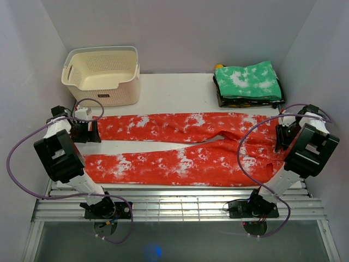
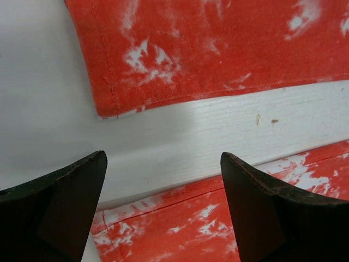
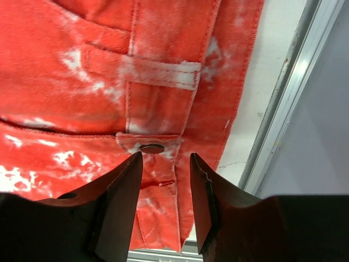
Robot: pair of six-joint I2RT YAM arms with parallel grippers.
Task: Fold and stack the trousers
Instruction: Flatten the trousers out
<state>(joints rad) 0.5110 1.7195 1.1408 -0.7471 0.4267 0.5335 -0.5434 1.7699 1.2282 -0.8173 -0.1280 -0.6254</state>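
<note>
Red and white tie-dye trousers [image 1: 180,144] lie spread flat across the table, legs to the left, waist to the right. My left gripper [image 1: 91,131] is open above the bare strip between the two leg hems [image 2: 136,65]; the near leg's hem [image 2: 180,218] lies between its fingers. My right gripper [image 1: 283,139] is open over the waistband, its fingers either side of the fly below the button [image 3: 151,148]. A folded green tie-dye pair [image 1: 248,81] sits on a dark folded stack at the back right.
A cream plastic basket [image 1: 103,73] stands at the back left. The table's metal edge rail [image 3: 289,93] runs just right of the waistband. Slatted metal rails [image 1: 174,204] cross the near edge by the arm bases.
</note>
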